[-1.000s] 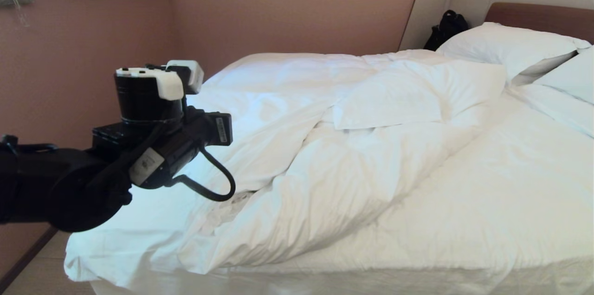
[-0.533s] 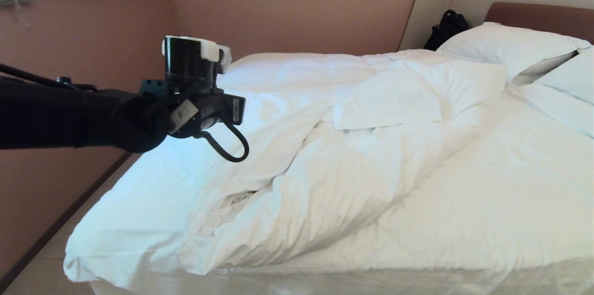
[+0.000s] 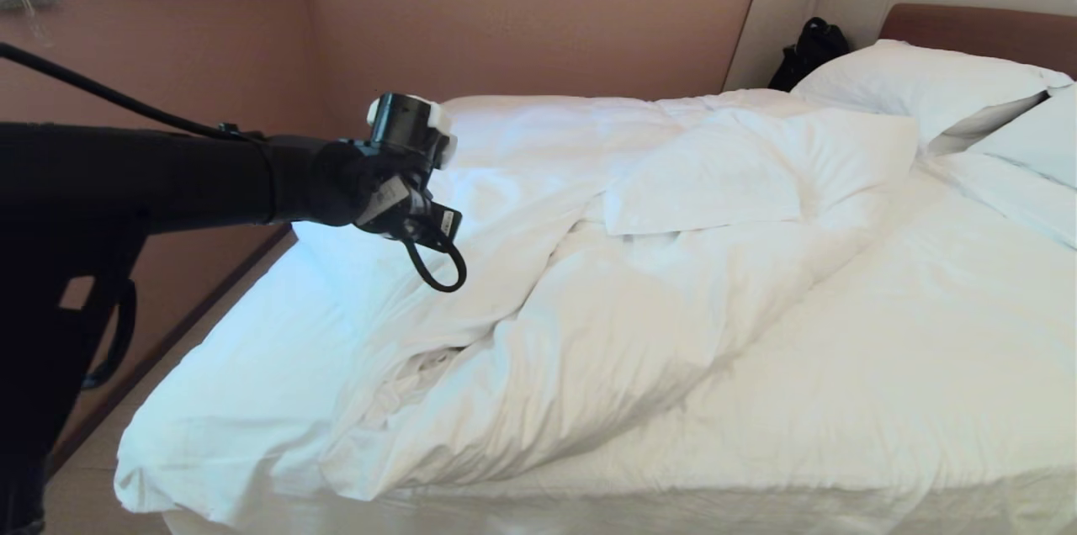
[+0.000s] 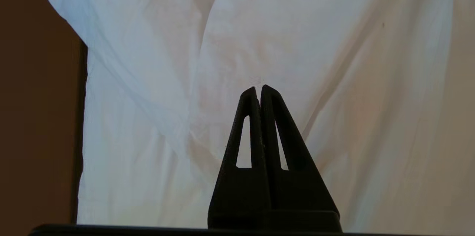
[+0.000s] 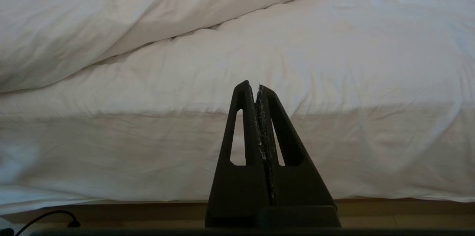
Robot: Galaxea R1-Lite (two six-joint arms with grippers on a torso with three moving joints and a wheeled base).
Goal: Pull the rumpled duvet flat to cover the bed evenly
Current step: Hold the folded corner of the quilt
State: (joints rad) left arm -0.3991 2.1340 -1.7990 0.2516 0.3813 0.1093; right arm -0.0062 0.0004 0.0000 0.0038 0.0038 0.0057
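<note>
Filling most of the head view, the bed (image 3: 968,510) runs from the near edge to a brown headboard (image 3: 984,26) in a beige surround at the far right. Its duvet (image 3: 589,325) lies rumpled across the mattress: a thick ridge of folds runs from the near left corner toward the far middle, one flap is turned back on itself near the far centre, and the near left corner hangs over the edge of the bed. To the right of the ridge the white covering lies flatter. Two white pillows (image 3: 917,81) rest at the headboard end, and a black bag (image 3: 809,51) stands in the far corner against the surround. A pink wall (image 3: 522,5) closes the far side.

From the left the robot's black left arm (image 3: 151,177) reaches level over the far left part of the bed. The left hand (image 4: 259,89) hangs above the duvet's folds with its two fingers pressed together, holding nothing and clear of the cloth. The right hand (image 5: 256,87) sits low at the near side of the bed, pointing at the draped edge, fingers likewise closed and empty.
</note>
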